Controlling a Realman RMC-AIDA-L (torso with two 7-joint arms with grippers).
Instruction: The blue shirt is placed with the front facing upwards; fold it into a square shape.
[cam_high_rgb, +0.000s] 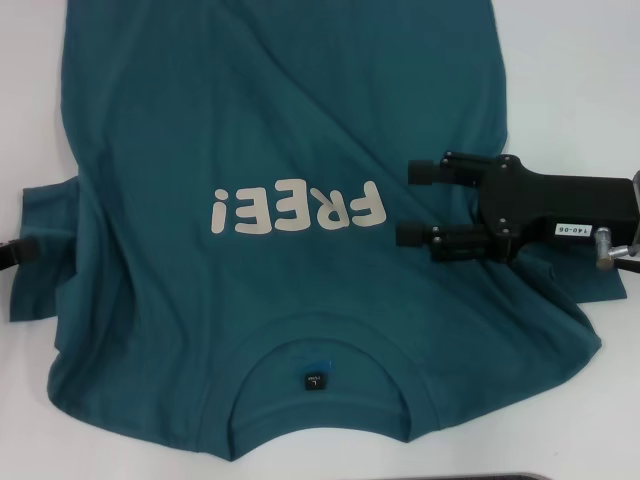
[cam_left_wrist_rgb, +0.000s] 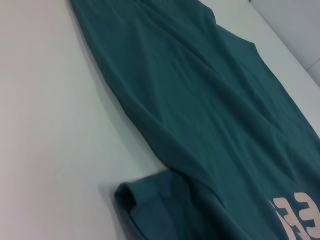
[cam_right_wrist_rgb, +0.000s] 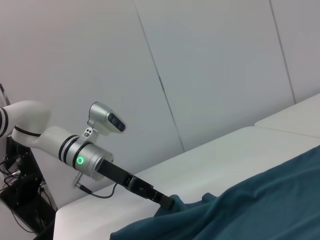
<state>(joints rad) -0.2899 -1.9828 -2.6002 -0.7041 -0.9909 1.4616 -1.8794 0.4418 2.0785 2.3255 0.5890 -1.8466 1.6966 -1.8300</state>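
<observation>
Blue shirt (cam_high_rgb: 290, 150) spread print-up on the table (cam_high_rgb: 570, 60).
Right gripper (cam_high_rgb: 418, 203), fingers apart, hovers at frame right over the shirt; left gripper (cam_high_rgb: 18, 252) at the left edge, fingers' state unclear.

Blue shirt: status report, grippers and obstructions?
Right gripper open, above the shirt's right side. Left gripper at left sleeve. Blue shirt flat, print up, unfolded. Nothing in the way.

Left wrist view. The blue shirt (cam_left_wrist_rgb: 210, 115) lies spread on the white counter (cam_left_wrist_rgb: 55, 130), its fabric crossed by long soft creases. A short sleeve (cam_left_wrist_rgb: 145, 200) juts from the shirt's side onto the counter, its hem curled up. Part of the off-white chest print (cam_left_wrist_rgb: 297, 215) shows beside the sleeve, on the shirt's body.
</observation>
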